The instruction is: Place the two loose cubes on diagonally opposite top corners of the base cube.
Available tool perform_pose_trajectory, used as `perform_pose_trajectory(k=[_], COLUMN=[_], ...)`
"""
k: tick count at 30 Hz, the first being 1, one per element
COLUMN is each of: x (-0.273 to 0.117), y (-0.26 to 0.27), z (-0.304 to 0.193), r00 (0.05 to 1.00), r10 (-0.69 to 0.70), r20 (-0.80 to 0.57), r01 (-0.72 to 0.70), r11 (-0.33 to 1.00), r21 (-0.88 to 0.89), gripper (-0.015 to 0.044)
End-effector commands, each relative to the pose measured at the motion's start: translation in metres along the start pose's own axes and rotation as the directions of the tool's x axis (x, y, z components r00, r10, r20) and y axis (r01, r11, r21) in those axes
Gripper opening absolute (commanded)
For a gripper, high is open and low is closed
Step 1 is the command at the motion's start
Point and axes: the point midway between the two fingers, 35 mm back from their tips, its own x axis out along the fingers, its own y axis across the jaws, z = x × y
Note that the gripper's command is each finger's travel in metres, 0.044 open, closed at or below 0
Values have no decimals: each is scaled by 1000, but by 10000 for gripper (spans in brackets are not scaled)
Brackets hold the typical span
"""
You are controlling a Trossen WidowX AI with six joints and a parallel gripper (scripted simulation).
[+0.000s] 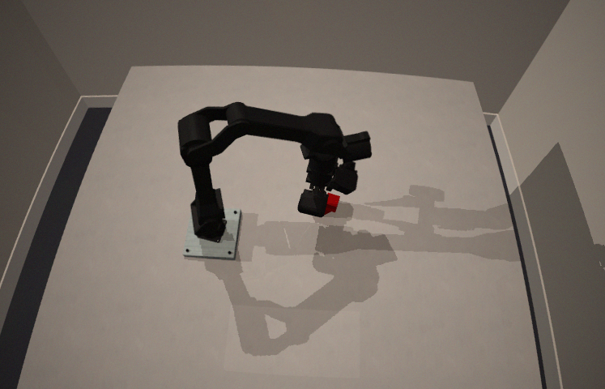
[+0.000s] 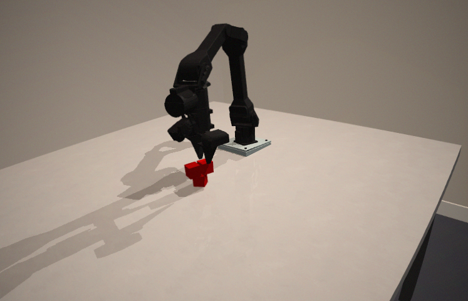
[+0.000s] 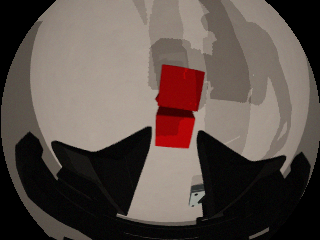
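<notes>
Two loose cubes (image 2: 198, 166) are seated on the base cube (image 2: 200, 180), beneath the gripper (image 2: 205, 158). The jaws are parted, nothing held. Release is judged underway; a straight upward withdrawal is called for next.

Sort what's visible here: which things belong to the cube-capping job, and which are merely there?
Belongs to the job:
- base cube
- red cube under the gripper
- second red cube, also on top of the base cube
- gripper, jaws apart, holding nothing

Merely there:
- metal mounting plate under the arm
- table
- walls
</notes>
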Motion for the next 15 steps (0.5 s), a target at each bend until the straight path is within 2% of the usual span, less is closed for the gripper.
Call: perform_pose_trajectory(k=[1, 15], x=[-8, -27], y=[1, 1], z=[1, 1], r00=[1000, 1000], r10=[5, 5], r20=[8, 8], r01=[-5, -5], r11=[1000, 1000], r21=[0, 0], gripper=[205, 205])
